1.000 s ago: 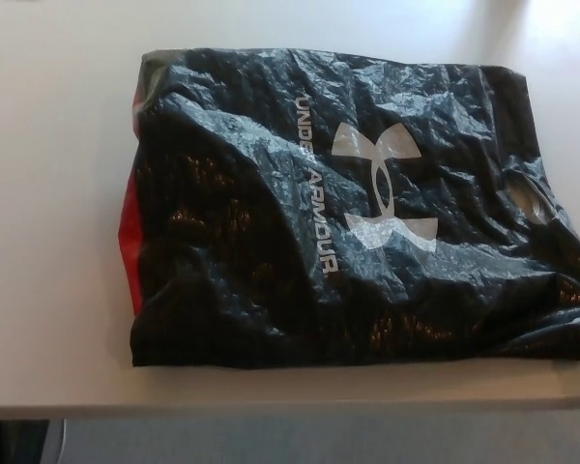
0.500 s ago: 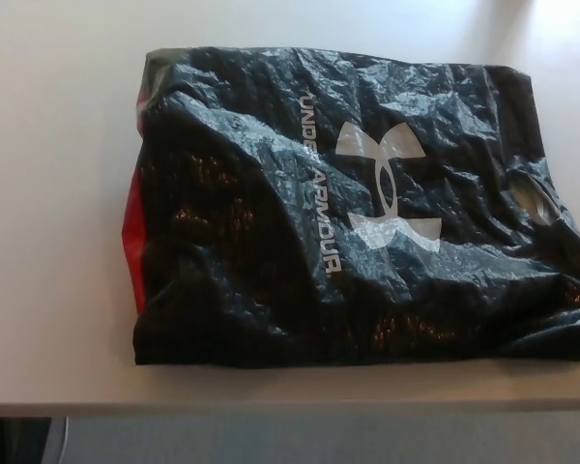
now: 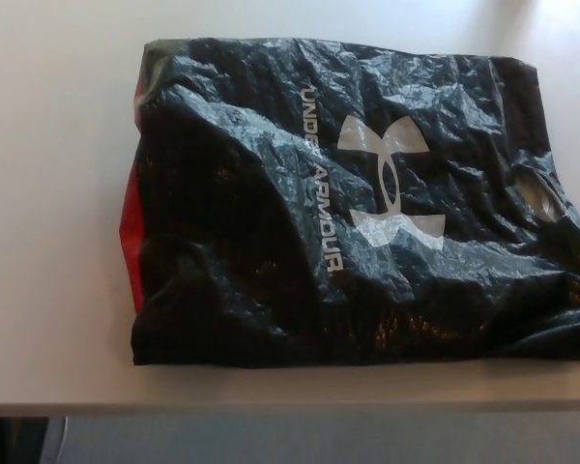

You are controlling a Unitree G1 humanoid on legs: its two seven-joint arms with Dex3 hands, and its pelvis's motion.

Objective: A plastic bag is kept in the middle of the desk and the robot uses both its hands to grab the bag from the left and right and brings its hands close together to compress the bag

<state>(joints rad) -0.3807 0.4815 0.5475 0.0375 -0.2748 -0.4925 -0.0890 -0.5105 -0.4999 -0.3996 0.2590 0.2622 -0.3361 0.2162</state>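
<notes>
One black plastic bag (image 3: 358,213) lies crumpled and flat on the pale desk (image 3: 48,242) in the head view, filling most of the desk's middle and reaching the picture's right edge, its near edge close to the desk's front rim. White lettering and a white logo (image 3: 387,184) show on top, with a red strip (image 3: 129,232) along its left side. Neither hand is in view, so their state cannot be told.

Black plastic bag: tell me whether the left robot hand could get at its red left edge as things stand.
Probably yes. Bare desk lies beside the black plastic bag at its red left edge, with nothing blocking that side. The left robot hand is not in view, so its actual reach can't be judged.
</notes>
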